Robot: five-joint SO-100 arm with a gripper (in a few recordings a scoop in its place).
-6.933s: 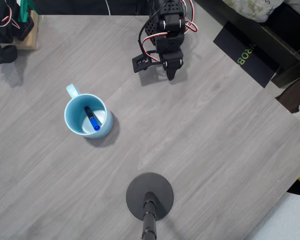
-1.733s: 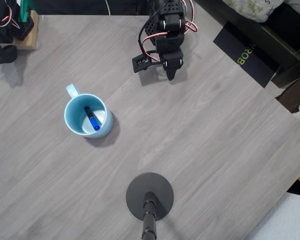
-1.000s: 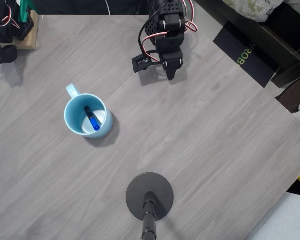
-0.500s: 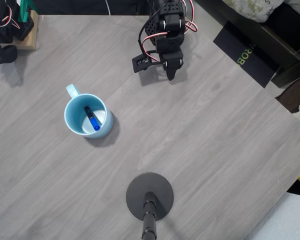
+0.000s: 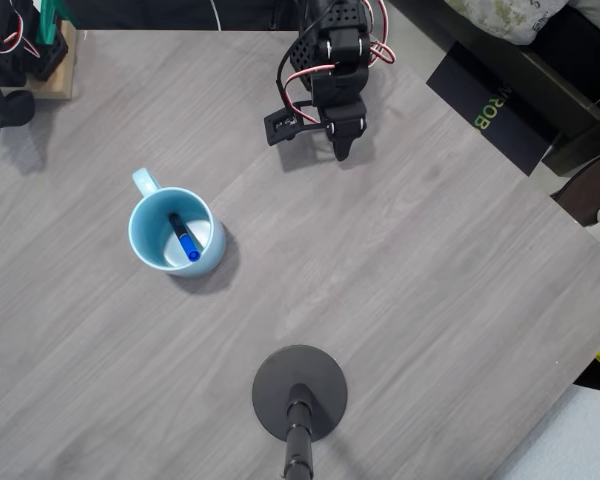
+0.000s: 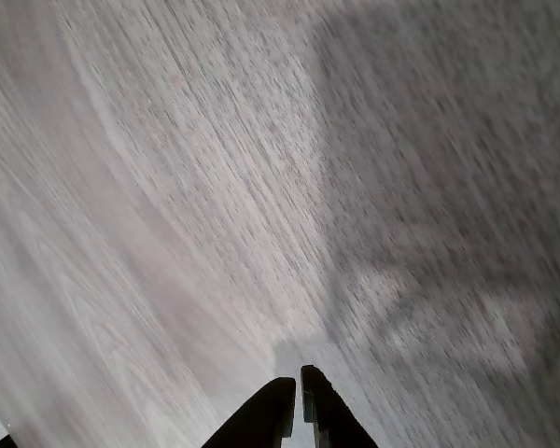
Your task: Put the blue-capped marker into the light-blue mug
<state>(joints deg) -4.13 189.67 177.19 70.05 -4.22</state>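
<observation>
Bench (image 5: pixel 400 300), grey wood grain, fills the overhead view, and everything that matters sits on its upper and left parts. Next in size is the black round stand base (image 5: pixel 300 392) near the bottom edge, well away from the work. The light-blue mug (image 5: pixel 150 250) stands upright at the left, its handle pointing up and left in that view. Inside it lies the blue-capped marker (image 5: pixel 184 238), leaning against the inner wall, its long axis running from upper left to lower right with the blue cap at the lower right end.

The tool (image 5: pixel 341 150) hangs over the bench near the top centre, well apart from the mug, which lies down and to the left of it in the overhead view. In the wrist view the two dark fingers (image 6: pixel 261 420) meet tip to tip with nothing between them, over bare wood, so the tool (image 6: pixel 297 383) is closed and empty.

Judging by how things lie, the marker is already where the task wants it, and no reach toward the mug seems called for.
</observation>
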